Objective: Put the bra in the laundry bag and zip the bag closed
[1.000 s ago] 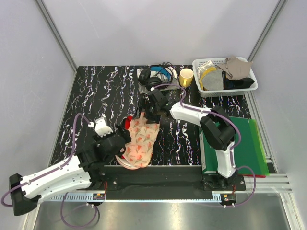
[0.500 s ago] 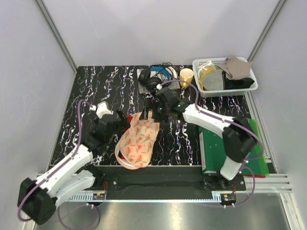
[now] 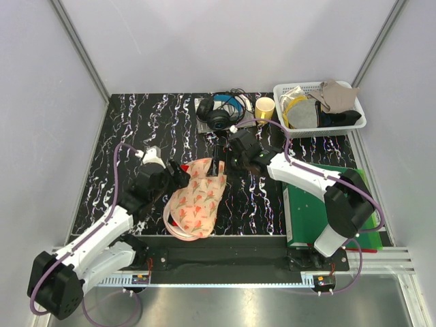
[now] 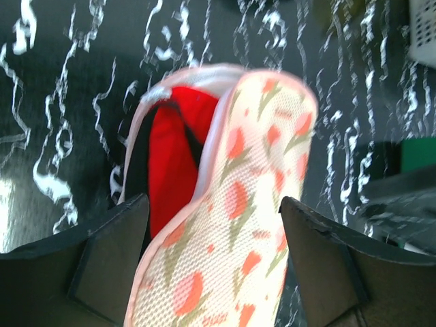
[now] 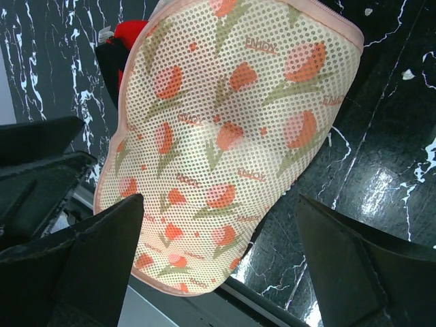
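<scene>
The laundry bag (image 3: 198, 198), peach-pink mesh with a tulip print, lies at the table's near middle. Its top flap is folded over, and the left edge gapes. The red bra (image 4: 170, 157) with a black strap shows inside that gap; a sliver of it shows in the top view (image 3: 184, 167). My left gripper (image 3: 178, 176) is open at the bag's far left edge, with the bag (image 4: 252, 204) between its fingers (image 4: 116, 252). My right gripper (image 3: 222, 164) is open over the bag's far end, above the mesh (image 5: 225, 136); it (image 5: 219, 201) holds nothing.
A white basket (image 3: 283, 92) with grey and beige cloths stands at the far right. Black headphones (image 3: 216, 113) and a yellow cup (image 3: 264, 107) sit behind the bag. A green mat (image 3: 344, 204) lies at the right. The bag's pink loop (image 3: 174, 230) reaches the near edge.
My left gripper moved from the bag's near-left side up to its far left edge. My right gripper drew back a little to the right. The bag's flap now covers more of the bra.
</scene>
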Robot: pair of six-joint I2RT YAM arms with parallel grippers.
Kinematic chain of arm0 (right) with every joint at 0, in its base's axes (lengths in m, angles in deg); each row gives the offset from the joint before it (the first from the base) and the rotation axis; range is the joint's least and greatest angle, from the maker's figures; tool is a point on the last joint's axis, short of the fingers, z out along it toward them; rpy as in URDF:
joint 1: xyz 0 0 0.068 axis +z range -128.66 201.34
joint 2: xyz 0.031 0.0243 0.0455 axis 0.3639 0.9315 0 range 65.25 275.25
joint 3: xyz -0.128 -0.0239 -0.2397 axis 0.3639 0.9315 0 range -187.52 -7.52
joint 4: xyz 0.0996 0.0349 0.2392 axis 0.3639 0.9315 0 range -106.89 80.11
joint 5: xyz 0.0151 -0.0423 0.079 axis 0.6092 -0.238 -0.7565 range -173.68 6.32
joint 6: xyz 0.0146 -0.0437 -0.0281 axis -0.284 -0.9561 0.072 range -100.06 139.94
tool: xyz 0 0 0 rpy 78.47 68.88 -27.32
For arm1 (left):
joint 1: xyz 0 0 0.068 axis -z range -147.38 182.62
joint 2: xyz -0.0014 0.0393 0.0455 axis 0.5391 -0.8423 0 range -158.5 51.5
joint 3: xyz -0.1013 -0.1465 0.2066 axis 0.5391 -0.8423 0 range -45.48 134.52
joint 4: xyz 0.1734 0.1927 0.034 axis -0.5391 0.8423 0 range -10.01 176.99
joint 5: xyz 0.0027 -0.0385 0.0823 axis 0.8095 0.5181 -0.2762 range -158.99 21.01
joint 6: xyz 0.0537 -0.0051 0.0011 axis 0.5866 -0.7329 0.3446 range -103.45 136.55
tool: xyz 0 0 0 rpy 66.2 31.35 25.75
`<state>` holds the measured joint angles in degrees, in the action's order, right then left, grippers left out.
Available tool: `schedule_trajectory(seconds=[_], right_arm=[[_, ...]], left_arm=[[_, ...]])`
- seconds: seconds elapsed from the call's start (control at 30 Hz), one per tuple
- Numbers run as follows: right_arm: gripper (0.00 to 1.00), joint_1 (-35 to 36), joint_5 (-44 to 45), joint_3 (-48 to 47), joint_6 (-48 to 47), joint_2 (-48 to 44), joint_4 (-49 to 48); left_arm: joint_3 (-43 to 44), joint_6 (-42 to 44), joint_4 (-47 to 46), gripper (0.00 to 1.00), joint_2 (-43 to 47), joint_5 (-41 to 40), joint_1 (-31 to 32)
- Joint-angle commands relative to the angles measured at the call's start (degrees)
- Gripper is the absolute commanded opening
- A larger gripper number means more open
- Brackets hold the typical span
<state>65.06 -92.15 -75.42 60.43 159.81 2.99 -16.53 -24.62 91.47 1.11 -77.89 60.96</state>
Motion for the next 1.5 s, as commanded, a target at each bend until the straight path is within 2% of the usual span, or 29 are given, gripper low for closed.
schedule_trajectory(seconds=[0.0, 0.27, 0.37, 0.47, 0.63, 0.73, 0.9, 0.93, 1.03, 1.1, 1.13, 1.17, 1.2, 1.27, 1.33, 1.47], right_arm=[[1.0, -0.3, 1.1, 0.2, -0.8, -2.7, -0.6], [1.0, -0.3, 0.6, 0.7, -0.6, -3.2, -0.6], [1.0, -0.3, 0.6, 1.1, -0.4, -3.7, -0.6], [1.0, -0.3, 0.6, 1.4, -0.2, -3.9, -0.9], [1.0, -0.3, 0.4, 1.6, -0.1, -3.9, -1.0], [1.0, -0.4, 1.5, 2.2, -0.1, -5.1, -0.8], [1.0, -2.4, 4.2, 5.7, 0.9, -9.9, -0.6], [1.0, -3.8, 4.9, 7.3, 1.2, -11.1, -0.5], [1.0, -7.2, 5.5, 10.1, 1.2, -15.2, -0.3], [1.0, -8.6, 5.1, 11.0, 0.6, -17.5, 0.5], [1.0, -9.3, 5.0, 11.6, 0.3, -17.9, 0.9], [1.0, -9.7, 5.3, 11.6, -0.1, -18.8, 1.5], [1.0, -9.8, 6.3, 11.4, -0.5, -19.2, 2.7], [1.0, -9.8, 6.5, 10.9, -1.5, -19.6, 3.6], [1.0, -9.7, 7.0, 9.4, -2.3, -19.5, 5.3], [1.0, -9.4, 6.4, 6.0, -4.8, -18.7, 6.5]], left_arm=[[-1.5, -2.5, 3.4, 0.84, 3.0, 0.7, -0.2], [-4.2, -7.5, 7.1, 0.76, 4.9, 5.8, -0.1], [-6.3, -9.0, 7.3, 0.7, 7.5, 5.9, -0.1], [-6.3, -9.0, 7.6, 0.53, 9.2, 7.1, 0.0], [-4.6, -7.7, 5.6, 0.13, 8.2, 10.7, 0.2], [-2.6, -6.1, 2.7, 0.03, 4.2, 13.4, 2.8], [3.3, -6.2, -2.4, 0.0, -0.7, 11.6, 12.7], [4.3, -6.3, -3.1, 0.0, -2.8, 11.3, 16.7], [7.5, -6.1, -4.8, 0.0, -6.6, 10.0, 22.6], [8.3, -5.9, -5.4, 0.09, -7.7, 9.7, 23.7], [8.4, -5.2, -5.5, 0.19, -7.8, 9.9, 23.8], [8.5, -3.6, -5.3, 0.46, -7.6, 10.0, 23.8], [8.6, -2.7, -5.0, 0.56, -6.5, 9.4, 23.8], [8.9, -0.1, -3.7, 0.69, -4.7, 6.6, 23.6], [9.7, 1.7, -1.0, 0.74, -2.3, 3.1, 21.7], [9.7, 4.3, 2.3, 0.73, 0.8, 3.5, 13.1]])
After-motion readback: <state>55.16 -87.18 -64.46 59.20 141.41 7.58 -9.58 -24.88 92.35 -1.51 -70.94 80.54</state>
